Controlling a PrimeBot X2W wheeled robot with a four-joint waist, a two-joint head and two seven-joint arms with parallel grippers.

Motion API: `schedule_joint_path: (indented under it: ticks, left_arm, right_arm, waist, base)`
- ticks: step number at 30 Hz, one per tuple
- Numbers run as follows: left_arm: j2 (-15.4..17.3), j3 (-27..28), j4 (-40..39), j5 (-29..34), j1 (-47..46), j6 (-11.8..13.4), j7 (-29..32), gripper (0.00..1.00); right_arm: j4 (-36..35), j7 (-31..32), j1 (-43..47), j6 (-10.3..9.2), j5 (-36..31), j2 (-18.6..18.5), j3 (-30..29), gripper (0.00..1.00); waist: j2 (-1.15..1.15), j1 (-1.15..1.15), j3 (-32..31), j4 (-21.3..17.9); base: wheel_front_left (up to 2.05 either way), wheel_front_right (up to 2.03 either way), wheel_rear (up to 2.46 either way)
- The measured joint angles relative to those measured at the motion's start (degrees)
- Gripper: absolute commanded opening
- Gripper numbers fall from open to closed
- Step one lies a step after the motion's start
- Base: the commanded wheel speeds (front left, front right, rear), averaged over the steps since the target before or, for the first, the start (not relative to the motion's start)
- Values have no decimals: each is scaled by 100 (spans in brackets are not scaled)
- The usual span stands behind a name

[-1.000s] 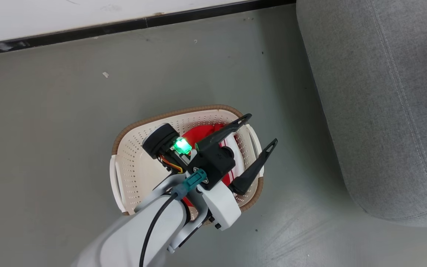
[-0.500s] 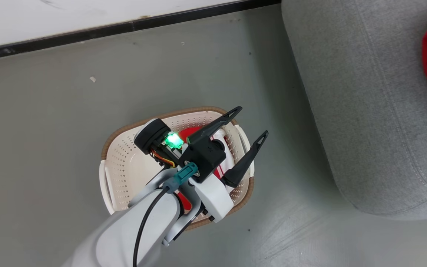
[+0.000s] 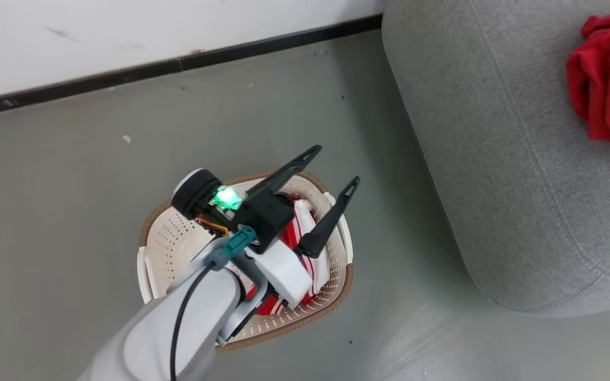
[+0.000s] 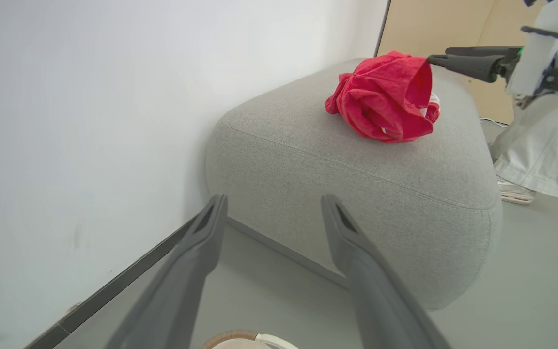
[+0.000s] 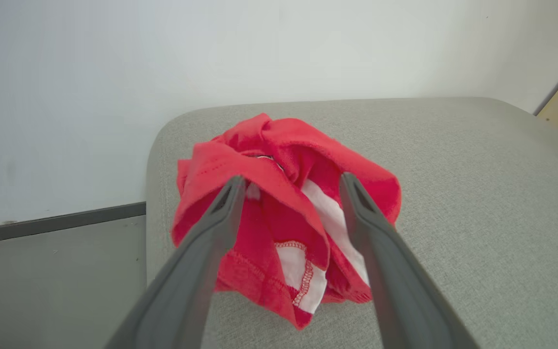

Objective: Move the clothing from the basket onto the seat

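Observation:
The cream basket [image 3: 149, 241] stands on the floor, its rim [image 4: 233, 336] just showing in the left wrist view. Red-and-white striped clothing [image 3: 305, 254] lies inside, partly hidden by my left arm. My left gripper [image 3: 335, 166] hovers open above the basket's far side, its jaws [image 4: 274, 201] empty and pointing toward the seat [image 4: 356, 184]. A crumpled red garment [image 3: 607, 100] [image 4: 385, 99] rests on the grey seat [image 3: 495, 159]. My right gripper [image 5: 292, 180] is open just beside that garment [image 5: 279, 213], pointing at it. One of its fingers [image 4: 468, 62] shows beside the garment.
A white wall with a black skirting strip [image 3: 178, 66] runs behind the basket and seat. Grey floor [image 3: 72, 159] surrounds the basket. In the left wrist view someone in white trousers [image 4: 535, 145] stands beyond the seat, with a beige panel [image 4: 434, 24] behind.
The head camera has swung toward the seat, bringing the red garment on it into view. My right gripper has opened. The left gripper stays open over the basket.

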Motion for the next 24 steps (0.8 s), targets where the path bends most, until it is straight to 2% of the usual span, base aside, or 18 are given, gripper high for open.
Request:
schedule_joint_path:
  ticks: [11,17,24]
  left_arm:
    - [182,512,263,-207,369,274,-379,100]
    - [282,809,378,-360,597,452,-601,100]
    - [465,1245,567,-512,980,731,-789,100]
  right_arm:
    - [-769,-7,116,0,118,26,826,100]
    - [-947,-8,112,0,113,99,1074,100]
    - [-1005,-8,119,0,86,348,1369,100]
  waist:
    - [0,0,-419,59]
    - [0,0,-620,148]
    - [0,0,-910,316]
  base:
    - [0,0,0]
    - [0,0,0]
    - [0,0,0]
